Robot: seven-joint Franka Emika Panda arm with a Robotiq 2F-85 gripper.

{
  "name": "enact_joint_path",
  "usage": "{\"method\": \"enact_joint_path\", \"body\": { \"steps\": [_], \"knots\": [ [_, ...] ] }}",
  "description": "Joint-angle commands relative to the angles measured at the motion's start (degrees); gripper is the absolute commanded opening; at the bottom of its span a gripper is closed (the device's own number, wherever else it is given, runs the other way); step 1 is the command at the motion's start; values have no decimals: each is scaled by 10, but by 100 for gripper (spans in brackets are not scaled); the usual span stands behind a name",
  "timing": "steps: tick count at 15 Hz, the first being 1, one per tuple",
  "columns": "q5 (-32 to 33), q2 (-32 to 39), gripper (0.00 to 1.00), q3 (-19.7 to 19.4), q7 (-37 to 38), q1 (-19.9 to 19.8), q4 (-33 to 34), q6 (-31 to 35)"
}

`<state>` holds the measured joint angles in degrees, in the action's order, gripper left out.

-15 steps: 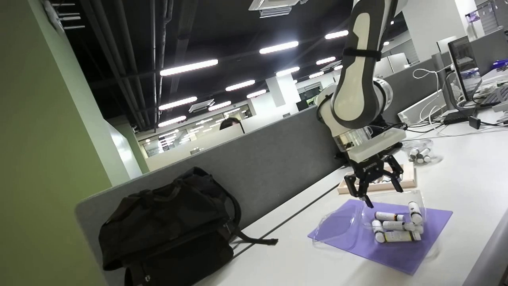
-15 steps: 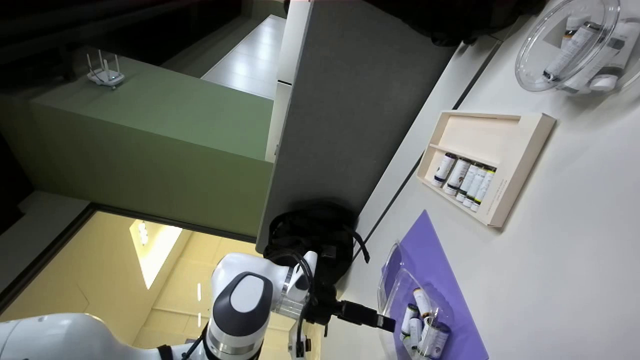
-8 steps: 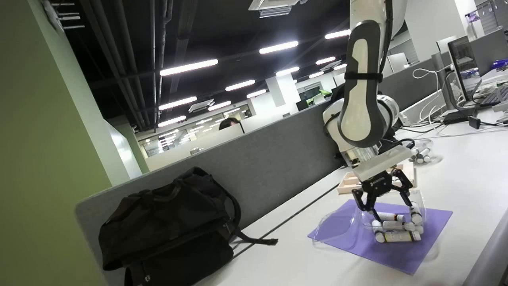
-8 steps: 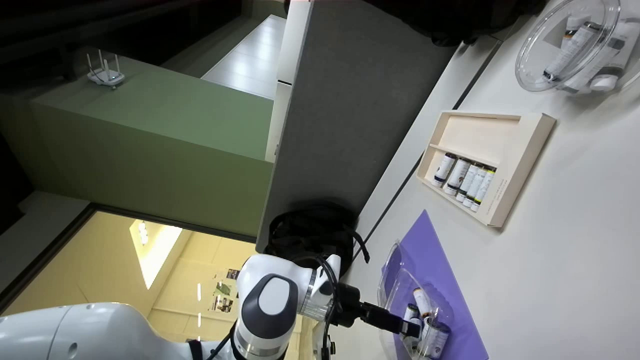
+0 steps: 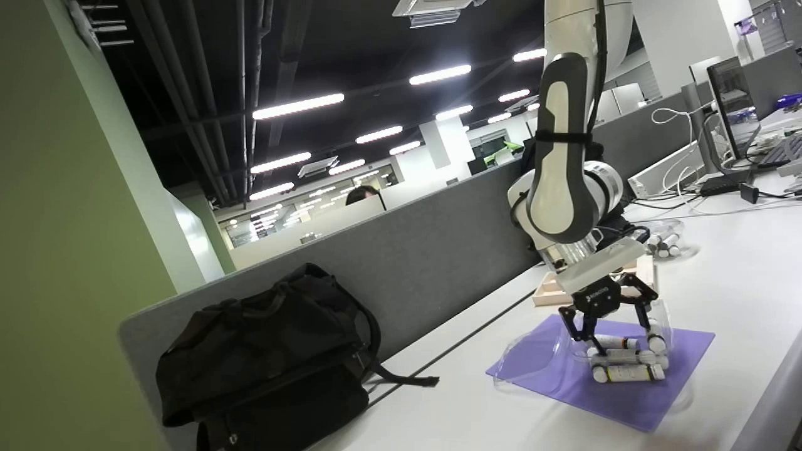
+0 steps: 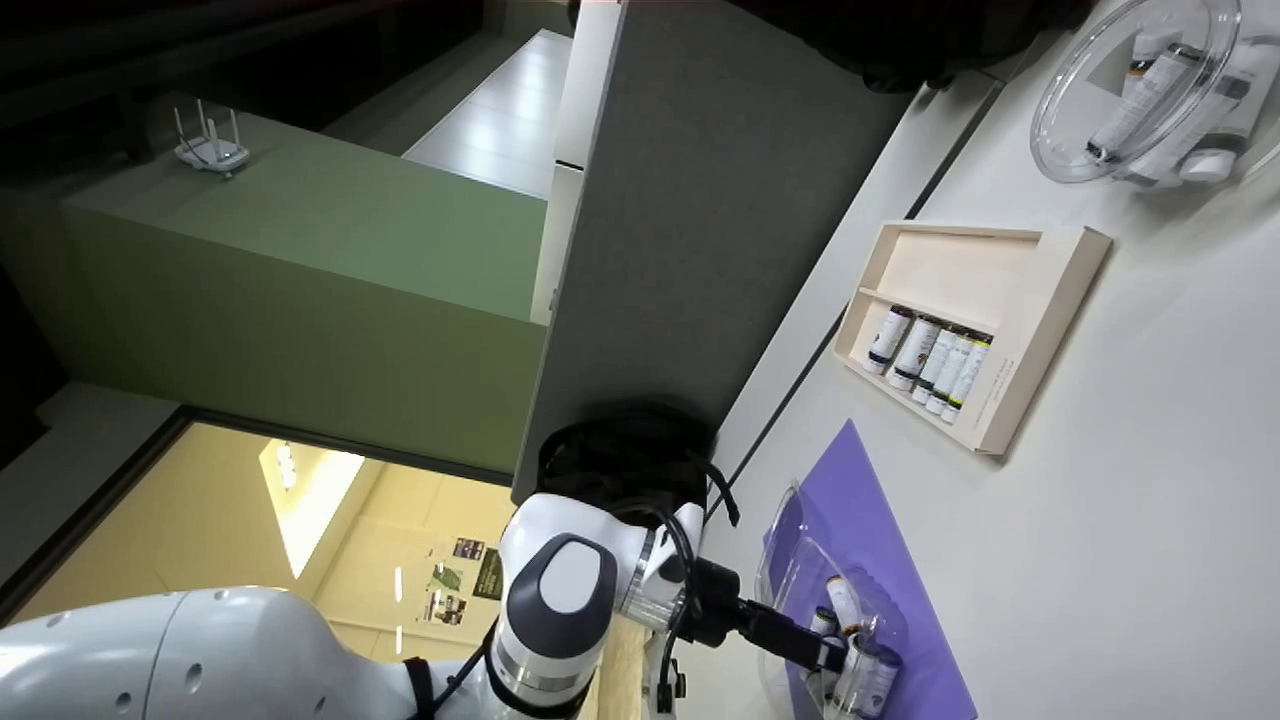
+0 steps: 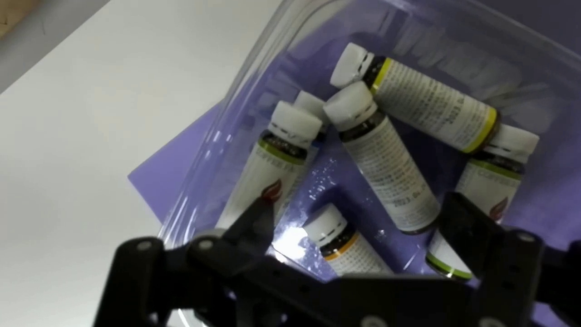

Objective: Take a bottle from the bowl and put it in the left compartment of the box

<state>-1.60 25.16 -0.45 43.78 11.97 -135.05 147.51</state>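
Bottles [image 7: 390, 170] lie jumbled in the bowl [image 7: 217, 136] on the purple mat [image 5: 614, 401]. My arm [image 5: 554, 181] hangs from above, wrist bent, claw [image 7: 357, 206] pointing down, wide, its fingers spread over the bottles; contact I cannot tell. Bowl: clear, glossy plastic, round-cornered. Bottles: cylindrical, white caps, dark necks, printed labels. Mat: flat. Box [image 6: 1050, 330]: pale wood, shallow, divided.
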Motion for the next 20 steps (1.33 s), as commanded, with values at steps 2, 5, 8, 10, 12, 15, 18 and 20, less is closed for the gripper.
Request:
{"method": "enact_joint_path", "body": {
  "steps": [2,5,8,10,12,15,18,20],
  "knots": [
    [9,31,100,-23,30,20,24,-8],
    [27,44,100,-42,44,35,26,4],
    [35,53,100,-54,50,46,30,5],
    [40,55,100,-59,52,51,30,3],
    [44,55,74,-59,39,49,30,-2],
    [45,56,56,-59,37,46,31,-5],
    [46,58,85,-63,37,47,37,-15],
    [47,57,84,-63,36,45,40,-24]
  ]
}}
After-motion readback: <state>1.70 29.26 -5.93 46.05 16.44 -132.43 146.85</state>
